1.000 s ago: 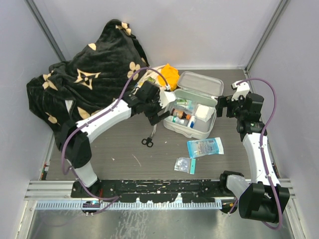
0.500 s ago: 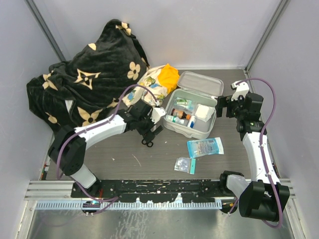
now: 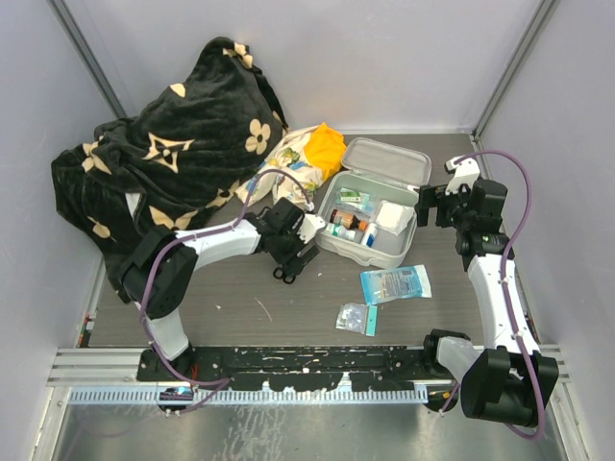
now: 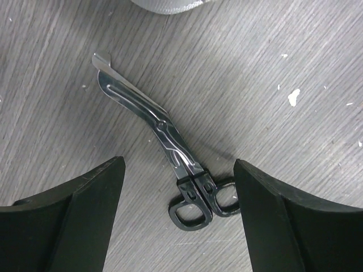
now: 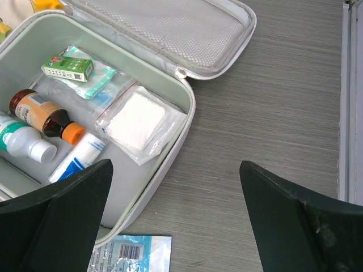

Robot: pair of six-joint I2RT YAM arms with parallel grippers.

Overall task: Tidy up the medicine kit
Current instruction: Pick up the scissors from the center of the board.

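Now the left end effector [image 4: 178, 170] hangs spread apart astride black-handled metal scissors [image 4: 168, 137] on the grey wood-grain counter [image 4: 295, 56]; the right end effector [image 5: 176, 175], likewise apart, hovers beside the open pale-grey zip medicine kit [image 5: 191, 107].

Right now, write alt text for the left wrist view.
Black-handled bandage scissors lie closed on the grey wood-grain table, between the open left gripper's two dark fingers. A pale rounded edge shows at the top.

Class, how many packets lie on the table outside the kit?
2. A larger packet lies just in front of the kit; a smaller packet lies nearer the arm bases, to its left. The blanket may hide others.
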